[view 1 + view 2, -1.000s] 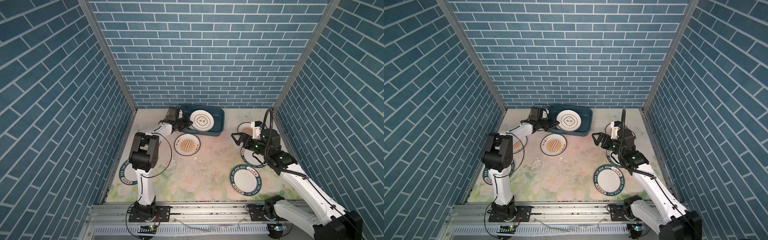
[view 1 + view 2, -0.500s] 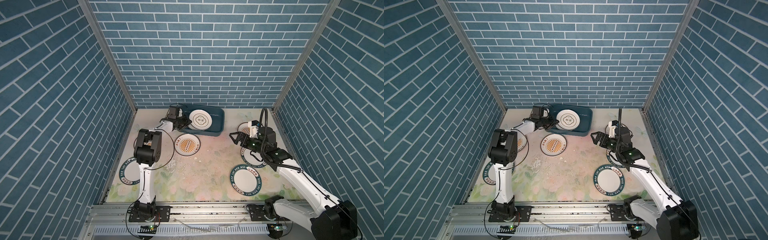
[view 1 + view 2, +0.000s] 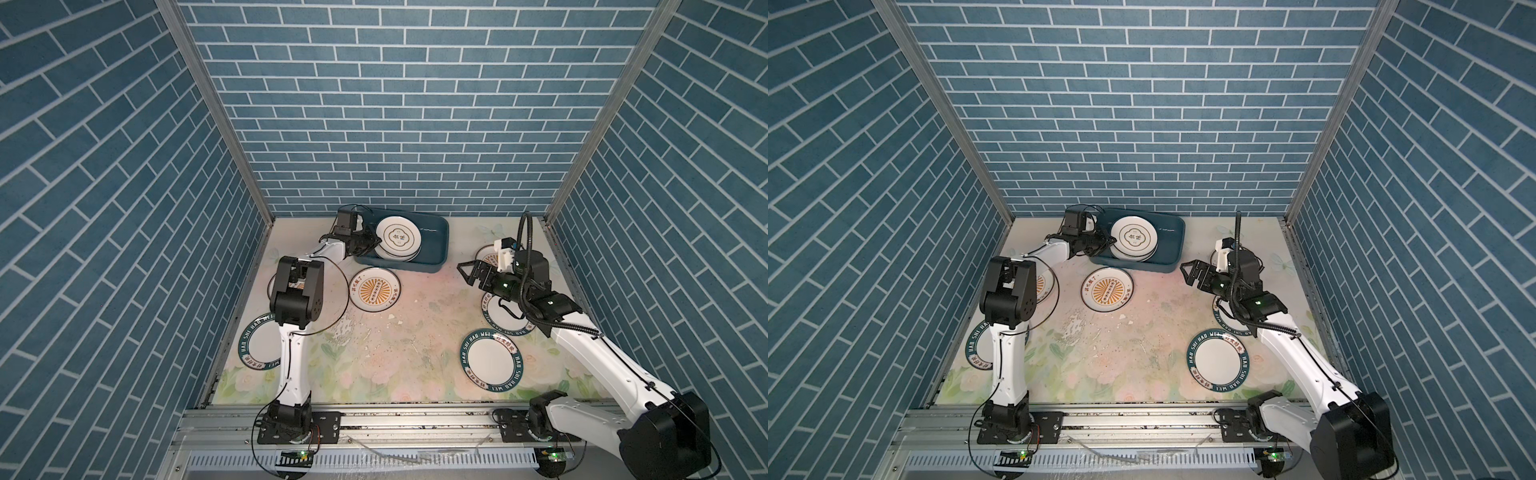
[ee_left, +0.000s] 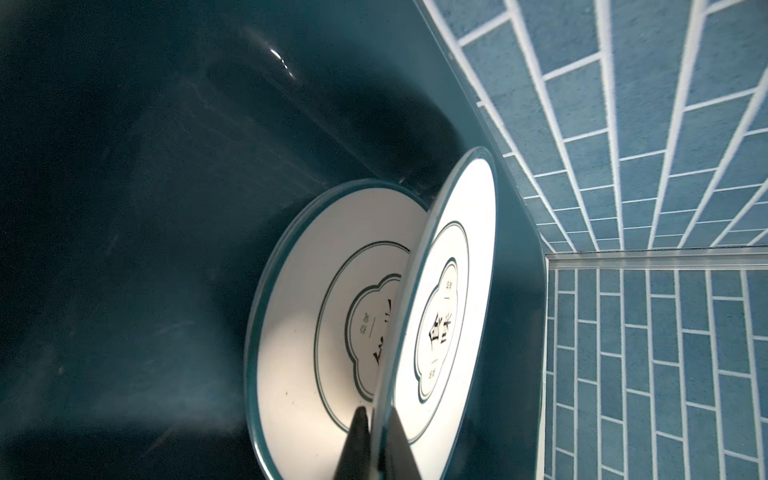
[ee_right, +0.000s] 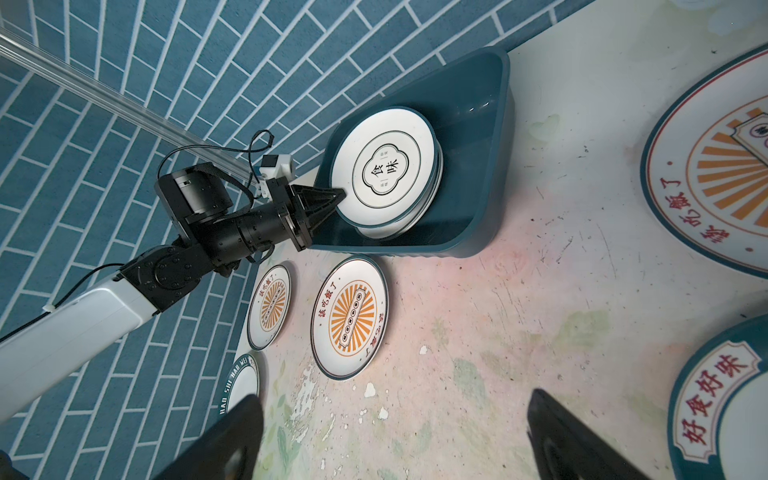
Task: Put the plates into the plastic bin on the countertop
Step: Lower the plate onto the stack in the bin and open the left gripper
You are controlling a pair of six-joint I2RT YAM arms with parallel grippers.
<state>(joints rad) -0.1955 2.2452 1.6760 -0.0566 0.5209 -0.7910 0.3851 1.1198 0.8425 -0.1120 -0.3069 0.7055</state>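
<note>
My left gripper (image 3: pixel 374 242) (image 4: pixel 376 419) is shut on the rim of a white quatrefoil plate (image 3: pixel 398 237) (image 4: pixel 453 291). It holds the plate tilted inside the left end of the dark teal plastic bin (image 3: pixel 434 249) (image 5: pixel 478 124), over another quatrefoil plate (image 4: pixel 307 332) lying in the bin. My right gripper (image 3: pixel 467 272) (image 5: pixel 392 397) hangs open and empty above the flowered countertop (image 3: pixel 415 332), right of the bin. A sunburst plate (image 3: pixel 375 294) (image 5: pixel 351 322) lies just in front of the bin.
Green-lettered plates lie at the front right (image 3: pixel 491 360), under my right arm (image 3: pixel 505 316) and at the left edge (image 3: pixel 262 347). Another sunburst plate (image 5: pixel 270 311) sits behind my left arm, and one (image 3: pixel 486 257) beside my right wrist. Brick walls enclose three sides.
My left arm's elbow has swung up and inward while its gripper lowered the plate slightly left and toward the back in the bin. The right arm has drawn slightly toward the back, jaws still open.
</note>
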